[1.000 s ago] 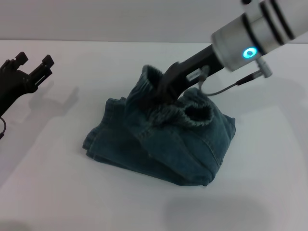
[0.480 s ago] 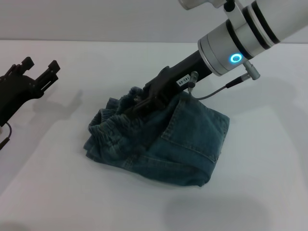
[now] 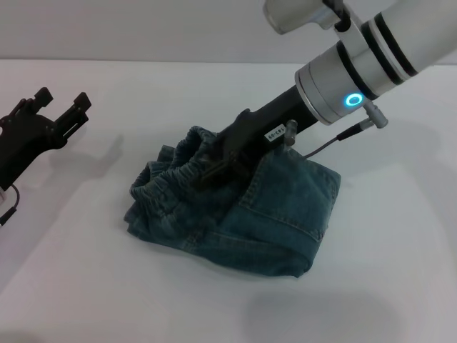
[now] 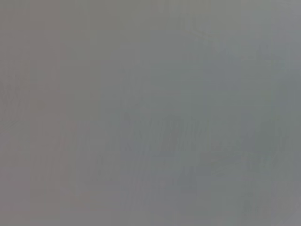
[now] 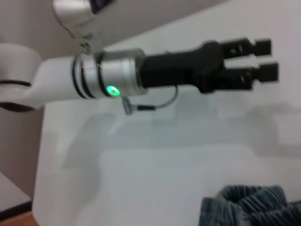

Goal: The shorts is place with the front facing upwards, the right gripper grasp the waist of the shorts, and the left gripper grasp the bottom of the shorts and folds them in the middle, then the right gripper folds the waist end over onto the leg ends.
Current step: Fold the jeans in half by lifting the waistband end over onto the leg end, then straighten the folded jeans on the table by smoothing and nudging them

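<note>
The right end effector (image 3: 214, 163) has carried the waist (image 3: 170, 179) over toward nine o'clock, onto the leg ends on the tabletop (image 3: 385, 271); whether it pinches is unclear. The fold looks nearly done. The left end effector (image 3: 61, 107) idles spread, well apart at nine o'clock.

The denim shorts (image 3: 235, 211) lie folded in a thick bundle on the white table. The gathered elastic waist (image 3: 175, 175) sits bunched on top at the bundle's left side, right at the tip of the right gripper (image 3: 214, 163), whose black claw presses down into the cloth just behind the band. The leg ends are hidden beneath the folded layers. The left gripper (image 3: 61, 114) hovers well apart from the shorts, fingers spread.
</note>
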You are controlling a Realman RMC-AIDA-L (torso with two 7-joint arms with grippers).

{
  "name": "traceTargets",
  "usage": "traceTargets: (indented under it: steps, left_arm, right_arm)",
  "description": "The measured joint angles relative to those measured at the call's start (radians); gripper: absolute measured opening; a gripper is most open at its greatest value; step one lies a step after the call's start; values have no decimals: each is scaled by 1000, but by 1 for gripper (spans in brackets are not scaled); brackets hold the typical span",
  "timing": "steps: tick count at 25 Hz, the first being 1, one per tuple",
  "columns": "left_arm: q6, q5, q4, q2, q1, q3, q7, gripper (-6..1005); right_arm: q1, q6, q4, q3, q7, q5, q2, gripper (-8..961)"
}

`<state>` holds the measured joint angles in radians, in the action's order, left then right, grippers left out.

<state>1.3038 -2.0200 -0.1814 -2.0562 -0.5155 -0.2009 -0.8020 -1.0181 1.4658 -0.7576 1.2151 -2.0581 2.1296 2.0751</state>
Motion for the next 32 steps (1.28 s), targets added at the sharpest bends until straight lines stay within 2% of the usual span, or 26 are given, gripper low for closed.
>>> traceTargets:
  steps: [3,11,18,24,27,32]
  left_arm:
    - [4,0,0,0,1,0,0,809]
    - [3,0,14,-1,1,0,1,809]
    - [0,-7,48,-2,-3,25,2,810]
    - [20,-7,71,-2,10,53,30,809]
    - [70,-6,77,-1,23,56,52,810]
    - [257,-6,69,2,49,59,58,809]
  right_arm:
    - [22,0,-7,17,20,-42,-1,520]
    - [22,-49,58,21,24,-42,-3,521]
    - [6,-339,162,57,39,-60,8,521]
    - [-17,-499,247,90,148,-198,11,521]
    - [29,-557,227,89,225,-300,9,521]
    - [154,-635,171,77,401,-496,3,521]
